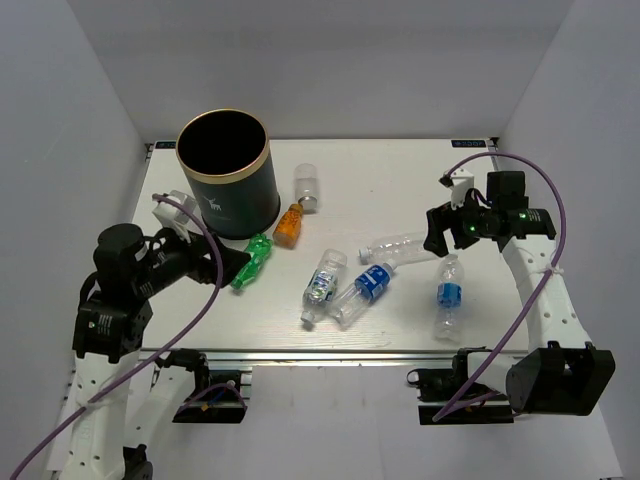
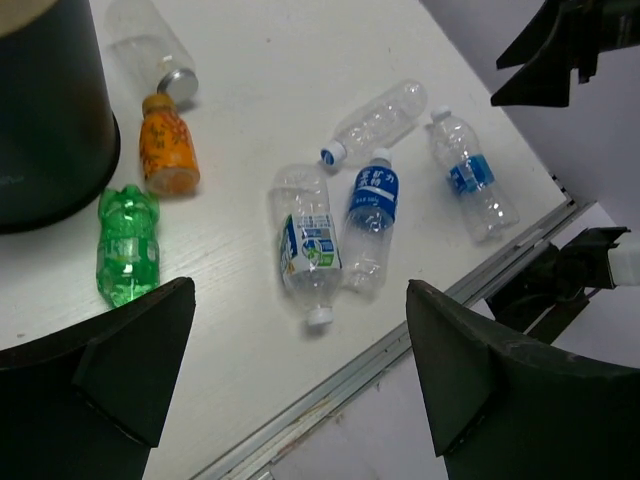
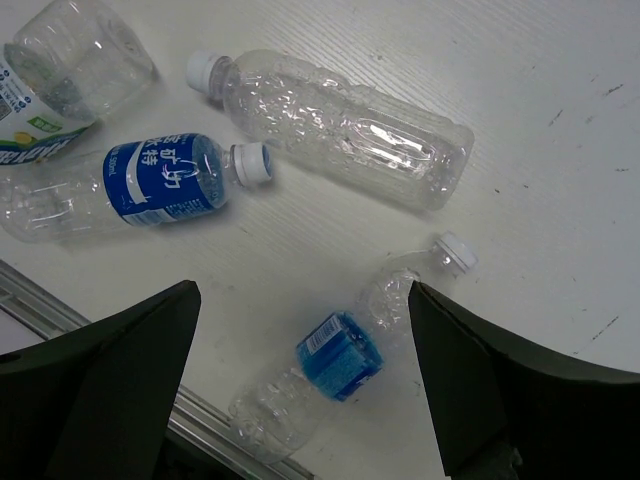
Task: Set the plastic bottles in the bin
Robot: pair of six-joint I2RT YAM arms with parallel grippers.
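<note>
Currently, left gripper (image 1: 232, 265) and right gripper (image 1: 436, 232) hover, jaws spread, above table (image 1: 400, 180).

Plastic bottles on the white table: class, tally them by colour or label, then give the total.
Green plastic bottle: 1
Orange plastic bottle: 1
Clear plastic bottles with blue labels: 2
Clear plastic bottle with white, green and blue label: 1
Clear plastic bottles without labels: 2
Total: 7
</note>
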